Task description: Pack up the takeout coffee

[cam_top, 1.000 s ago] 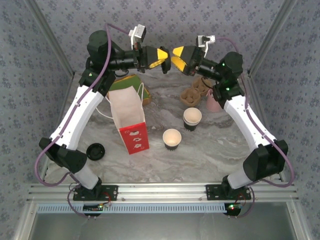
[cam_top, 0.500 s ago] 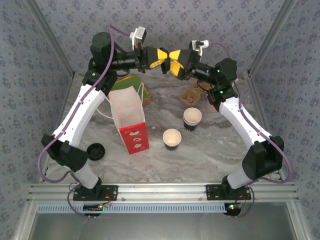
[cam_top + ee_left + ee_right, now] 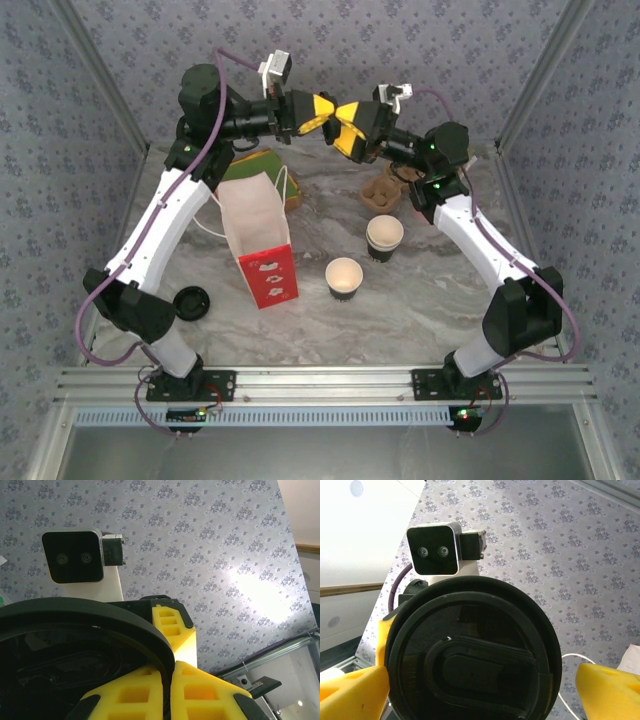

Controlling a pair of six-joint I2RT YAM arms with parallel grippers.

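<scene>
While left end effector [image 3: 322, 111] pinches black lid [image 3: 472, 655] by rim, right end effector [image 3: 351, 129] gapes around it: prob. handover to regrip.

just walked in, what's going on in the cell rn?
Looks like a mid-air lid handover. The left gripper pinches a black lid by its rim, high over the back of the table. The right gripper is open, with a finger on each side of the lid, not clamped. Below, the near cup and far cup stand lidless beside the upright paper bag. A second lid lies near the left arm's base.
</scene>
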